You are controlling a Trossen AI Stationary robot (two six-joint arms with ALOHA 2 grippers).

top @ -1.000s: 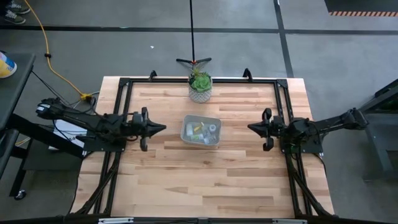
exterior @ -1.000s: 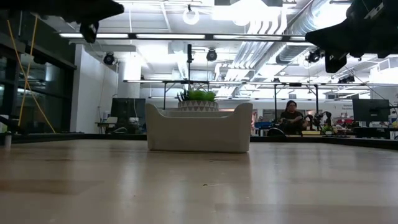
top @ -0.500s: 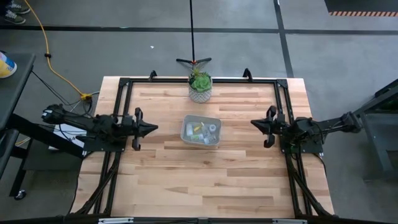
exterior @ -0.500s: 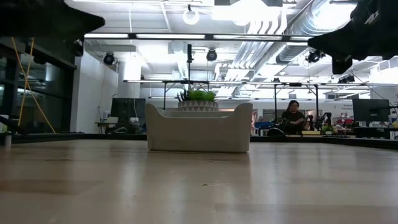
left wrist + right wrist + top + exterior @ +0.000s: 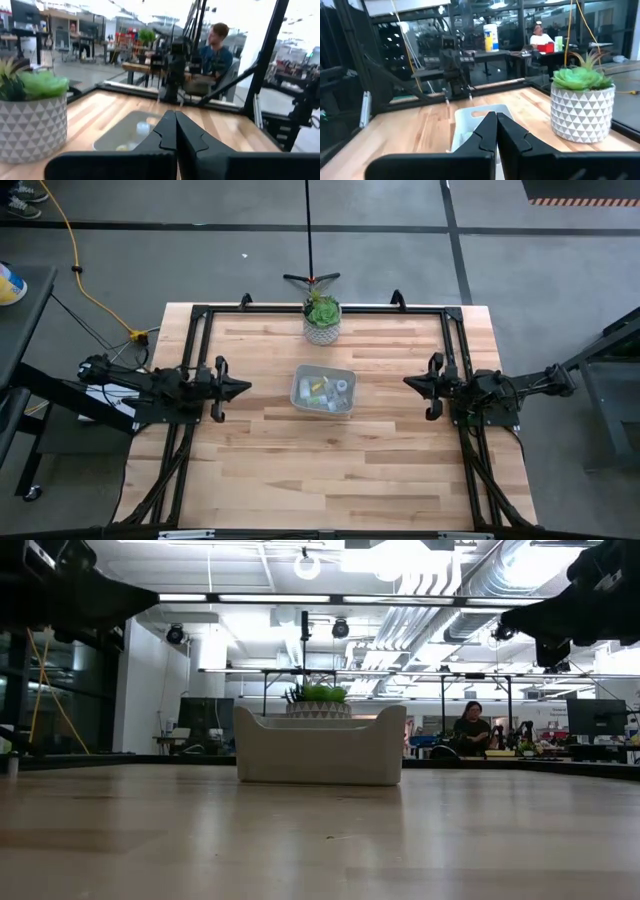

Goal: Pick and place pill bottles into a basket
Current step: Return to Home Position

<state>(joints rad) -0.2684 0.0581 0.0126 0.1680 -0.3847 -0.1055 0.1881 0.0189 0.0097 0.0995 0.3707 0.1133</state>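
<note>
Pill bottles (image 5: 322, 391) in basket (image 5: 294, 390) too small to count

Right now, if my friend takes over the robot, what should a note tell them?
Left gripper: shut, empty, above the left side of the table, apart from the basket.
Right gripper: shut, empty, above the right side, also apart from it.
The basket sits mid-table, near the plant pot, not touching it.
Pill bottles: inside the basket, one yellowish; exact count unclear.
Done: every bottle in view is in the basket.
Left: probably just parking both arms.
</note>
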